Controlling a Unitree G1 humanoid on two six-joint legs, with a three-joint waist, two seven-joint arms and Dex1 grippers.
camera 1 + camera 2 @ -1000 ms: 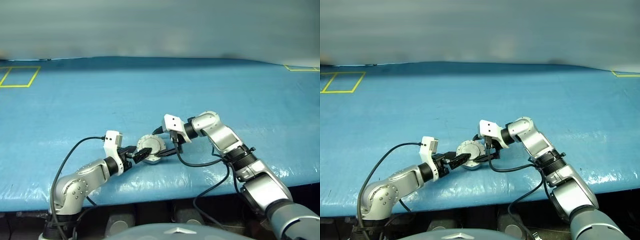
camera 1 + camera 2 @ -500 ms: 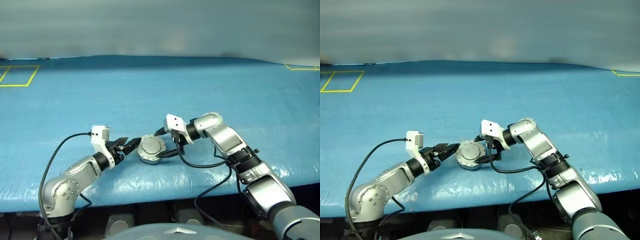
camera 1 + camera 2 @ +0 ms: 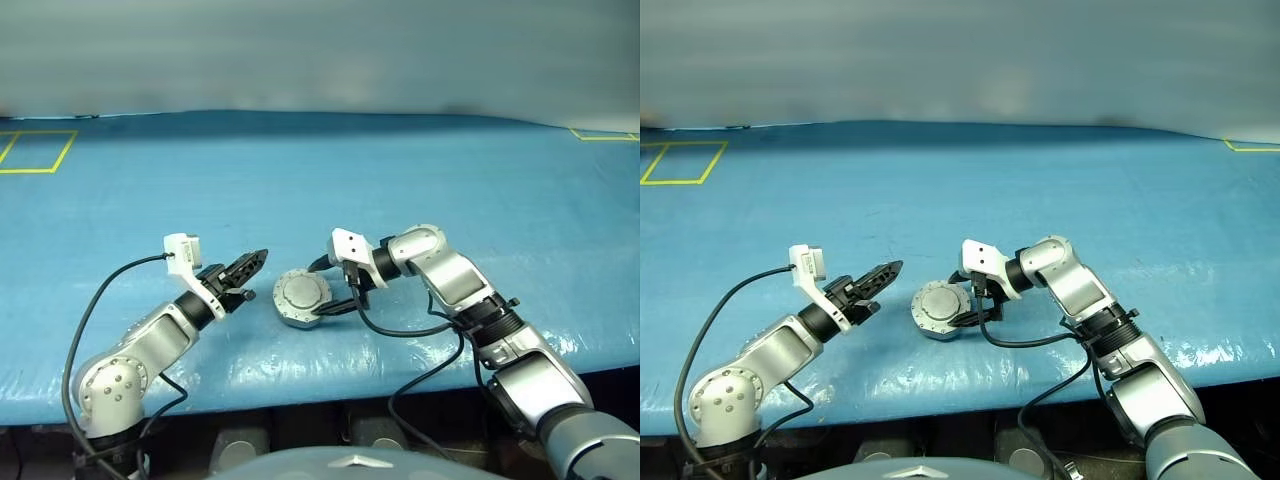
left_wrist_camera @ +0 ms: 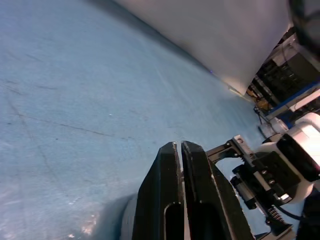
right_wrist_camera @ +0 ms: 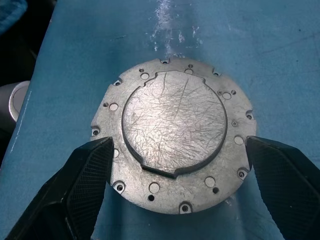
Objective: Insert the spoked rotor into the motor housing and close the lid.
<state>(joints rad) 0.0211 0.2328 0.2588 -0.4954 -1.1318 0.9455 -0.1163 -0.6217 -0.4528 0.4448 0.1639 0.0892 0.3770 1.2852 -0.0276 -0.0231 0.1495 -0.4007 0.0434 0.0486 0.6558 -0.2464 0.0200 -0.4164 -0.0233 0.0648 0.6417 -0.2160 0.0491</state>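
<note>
The lid [image 5: 172, 130] shows its plain grey outer face with the raised centre and lies on the round grey motor housing [image 3: 297, 319] near the table's front edge. My right gripper [image 3: 335, 292] is open wide, one finger on each side of the lid's rim [image 5: 178, 142]. My left gripper [image 3: 258, 259] hovers a short way to the left of the lid, shut, with nothing between its fingers [image 4: 172, 165]. The spoked rotor is hidden.
The blue table cover [image 3: 300, 180] stretches far back. Yellow tape squares mark its far left [image 3: 38, 150] and far right [image 3: 605, 134] corners. Black cables [image 3: 410, 330] hang from both wrists near the front edge.
My left gripper has drawn back to the left from the lid, risen a little and gone from open to shut. The right gripper and the lid have kept still.
</note>
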